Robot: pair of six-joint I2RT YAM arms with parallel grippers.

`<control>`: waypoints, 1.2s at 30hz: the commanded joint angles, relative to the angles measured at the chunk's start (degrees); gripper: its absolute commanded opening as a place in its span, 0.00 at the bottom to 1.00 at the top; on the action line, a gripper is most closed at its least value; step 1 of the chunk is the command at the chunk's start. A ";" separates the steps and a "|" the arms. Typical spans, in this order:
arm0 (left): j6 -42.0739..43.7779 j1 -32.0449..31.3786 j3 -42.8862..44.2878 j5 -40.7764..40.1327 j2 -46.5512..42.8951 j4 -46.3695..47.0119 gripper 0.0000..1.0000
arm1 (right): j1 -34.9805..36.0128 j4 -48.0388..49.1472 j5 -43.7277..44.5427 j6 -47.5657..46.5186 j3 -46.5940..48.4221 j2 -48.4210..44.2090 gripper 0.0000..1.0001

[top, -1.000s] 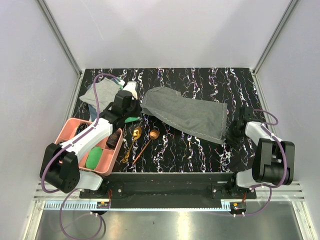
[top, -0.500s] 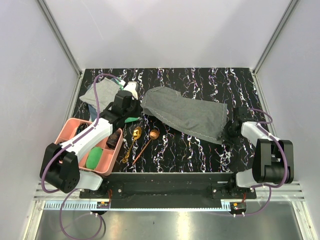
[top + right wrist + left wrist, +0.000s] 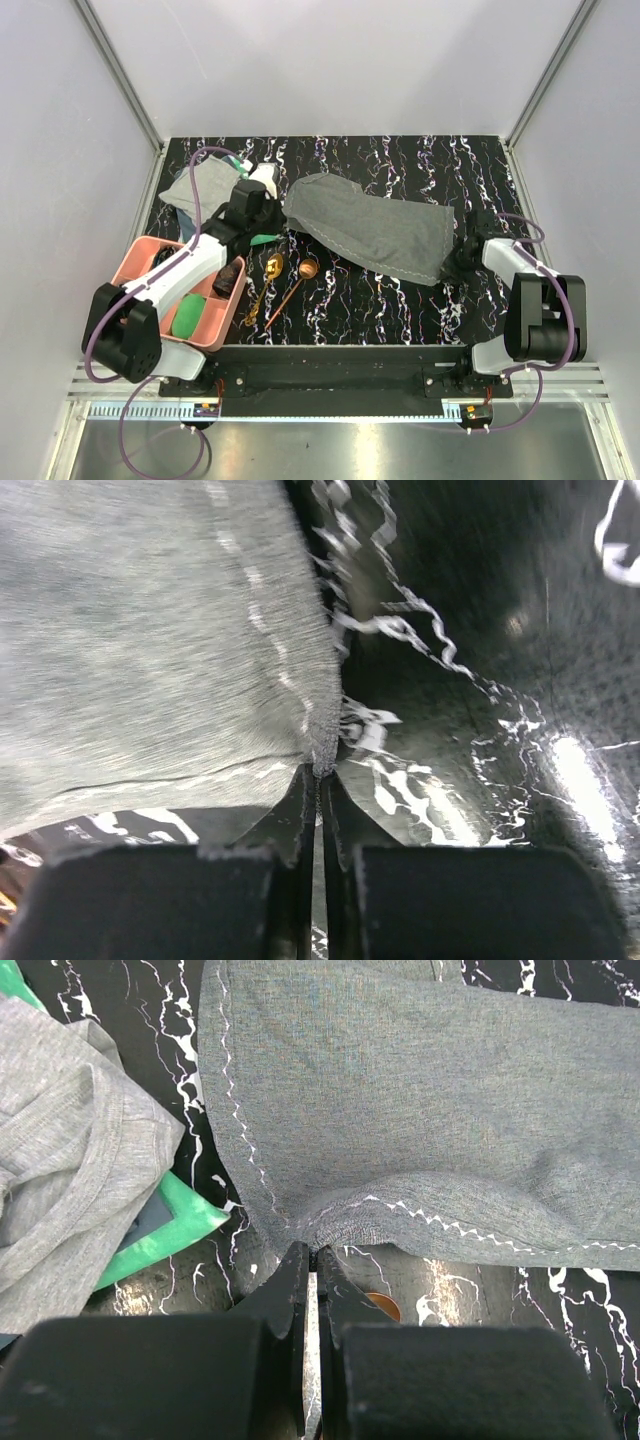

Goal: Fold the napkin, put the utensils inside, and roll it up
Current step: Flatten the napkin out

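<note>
The dark grey napkin (image 3: pixel 370 230) lies spread across the middle of the table, its stitched hem showing in the left wrist view (image 3: pixel 400 1110). My left gripper (image 3: pixel 268 222) is shut on its near left corner (image 3: pixel 312 1245). My right gripper (image 3: pixel 455 262) is shut on its near right corner (image 3: pixel 322 765), which shows still down at the table in the right wrist view (image 3: pixel 150 640). The gold spoon (image 3: pixel 268 275) and the copper spoon (image 3: pixel 298 278) lie side by side on the table in front of the napkin, bowls away from me.
A pink tray (image 3: pixel 135 262) with a green item (image 3: pixel 187 316) stands at the near left. A lighter grey cloth (image 3: pixel 205 185) over a green thing (image 3: pixel 150 1240) lies at the far left. Grey walls close in the table.
My right gripper has moved left to the napkin's near right corner and shut on it, pulling that corner in slightly. The left arm has hardly moved.
</note>
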 commanded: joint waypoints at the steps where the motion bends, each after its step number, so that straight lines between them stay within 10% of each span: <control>1: 1.66 0.33 7.38 1.30 0.54 1.46 0.00 | 0.34 -1.46 0.28 -2.83 10.43 -2.61 0.00; 12: 12.55 -0.72 28.03 3.23 -1.57 -0.30 0.00 | 0.43 -7.27 13.12 -11.35 37.44 -14.04 0.00; 27: 10.90 -8.37 30.78 0.95 -18.09 5.14 0.00 | 0.87 -9.46 15.40 -18.39 53.53 -29.52 0.00; 36: 12.48 -7.23 38.94 0.25 -3.70 6.12 0.00 | 0.78 -5.60 27.26 -22.53 52.31 -19.16 0.00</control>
